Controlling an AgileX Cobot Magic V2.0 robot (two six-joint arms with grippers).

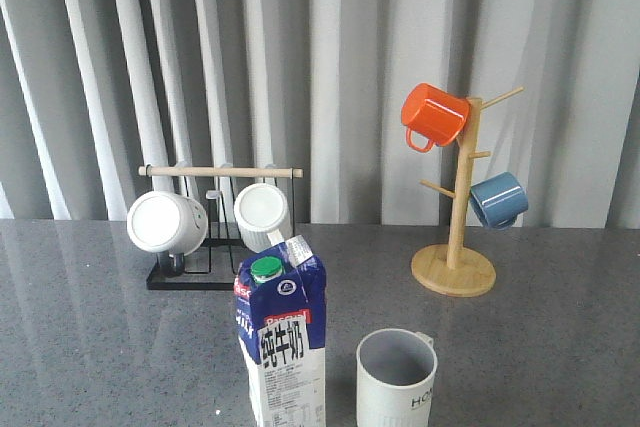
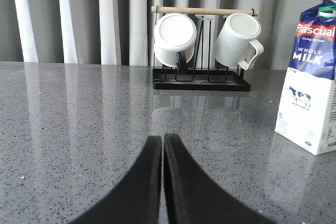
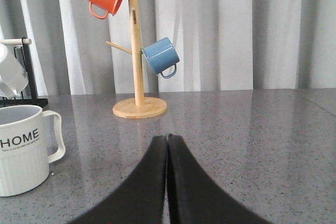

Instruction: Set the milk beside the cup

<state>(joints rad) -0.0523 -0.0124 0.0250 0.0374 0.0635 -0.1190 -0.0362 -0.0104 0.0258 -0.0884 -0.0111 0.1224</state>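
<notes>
The milk (image 1: pixel 283 342), a tall dark-blue and white gable-top carton with a green cap, stands upright at the table's near middle; it also shows in the left wrist view (image 2: pixel 311 77). The cup (image 1: pixel 396 379), an off-white ribbed mug with a grey inside and "HOME" lettering, stands just right of the carton with a small gap; it also shows in the right wrist view (image 3: pixel 23 148). My left gripper (image 2: pixel 163 136) is shut and empty, low over the table, well apart from the carton. My right gripper (image 3: pixel 168 136) is shut and empty, apart from the cup. Neither arm shows in the front view.
A black rack with a wooden bar (image 1: pixel 220 172) holds two white mugs (image 1: pixel 166 222) at the back left. A wooden mug tree (image 1: pixel 455 267) at the back right carries an orange mug (image 1: pixel 433 115) and a blue mug (image 1: pixel 498 199). Grey curtains hang behind the grey speckled table (image 1: pixel 90 327).
</notes>
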